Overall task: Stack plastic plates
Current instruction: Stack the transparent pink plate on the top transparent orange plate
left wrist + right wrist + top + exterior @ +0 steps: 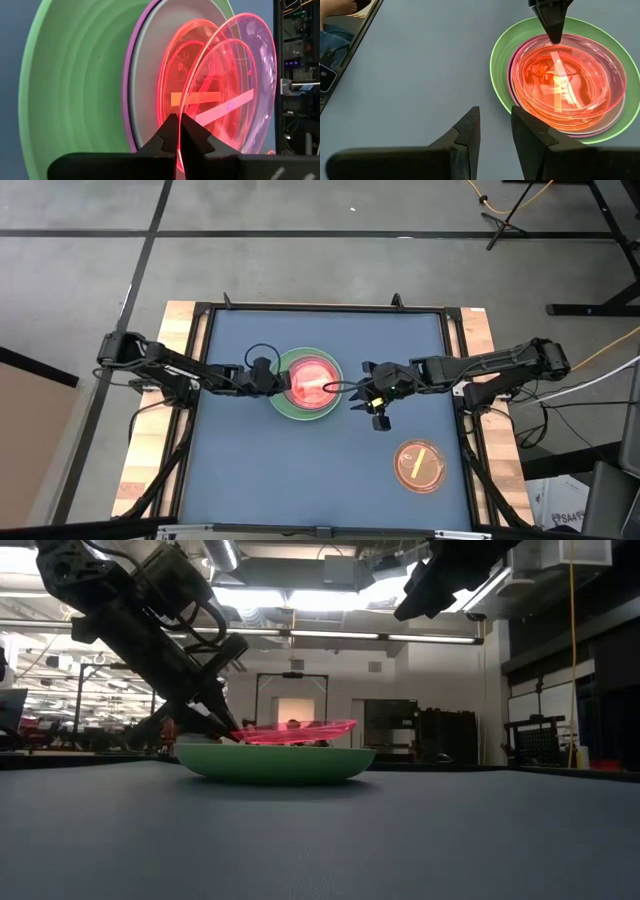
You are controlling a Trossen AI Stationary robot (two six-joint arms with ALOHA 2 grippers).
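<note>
A bright green plate [284,408] sits mid-table and carries a stack: a purple plate [131,90], a pale blue-grey plate [150,65] and a translucent orange plate [170,75]. My left gripper [283,383] reaches in from the table's left and is shut on a translucent pink plate [300,730] just above the stack. My right gripper [360,392] hovers open to the right of the stack, high above the table [440,580]. A second orange plate [420,465] lies flat near the table's near right corner. My left gripper pinches the pink plate's rim [186,117] between its two fingers, on the side facing the table's left. The fingers [225,725] slant down from the left. The plate is held roughly level, with its far side raised off the stack below.
Open blue mat [250,470] lies near and far of the stack. The table's black frame [200,360] and wooden side boards [150,450] bound it. The right wrist view shows the mat's edge with a person's leg beyond it [335,35].
</note>
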